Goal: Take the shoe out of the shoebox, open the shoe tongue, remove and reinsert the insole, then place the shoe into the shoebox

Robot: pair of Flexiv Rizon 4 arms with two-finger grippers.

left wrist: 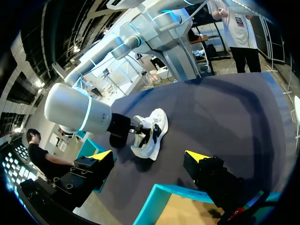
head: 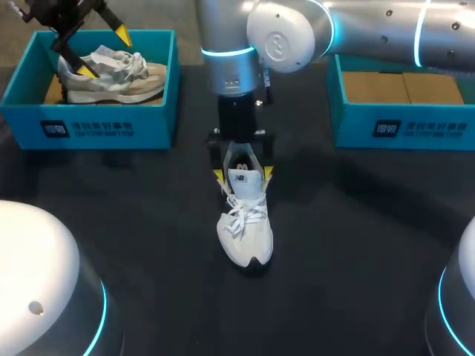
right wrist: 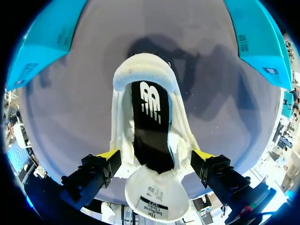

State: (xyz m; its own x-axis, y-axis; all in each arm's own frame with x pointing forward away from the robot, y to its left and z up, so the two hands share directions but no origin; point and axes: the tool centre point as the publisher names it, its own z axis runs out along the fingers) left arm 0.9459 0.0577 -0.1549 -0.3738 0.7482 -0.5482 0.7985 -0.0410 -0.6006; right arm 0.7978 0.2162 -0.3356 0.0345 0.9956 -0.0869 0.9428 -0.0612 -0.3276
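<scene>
A white sneaker (head: 245, 233) is seen standing upright on the dark table (head: 356, 245), out of any box, with its toe pointed toward the robot. Its tongue (right wrist: 157, 199) is folded back and up, so that the black insole (right wrist: 149, 126) is exposed, lying flat inside the shoe. The right gripper (head: 243, 176) is held directly above the sneaker's opening. Its fingers are spread wide, one at each side of the collar, and whether they press on it cannot be made out.

Farther back, a teal left shoebox (head: 96, 126) is placed at one far corner, and a second sneaker (head: 119, 78) is laid inside it on its sole. The left gripper (head: 105, 52) is positioned over this box, its fingers set well apart with nothing between them. At the opposite far corner, a teal right shoebox (head: 401, 130) is shown with only its brown cardboard floor.
</scene>
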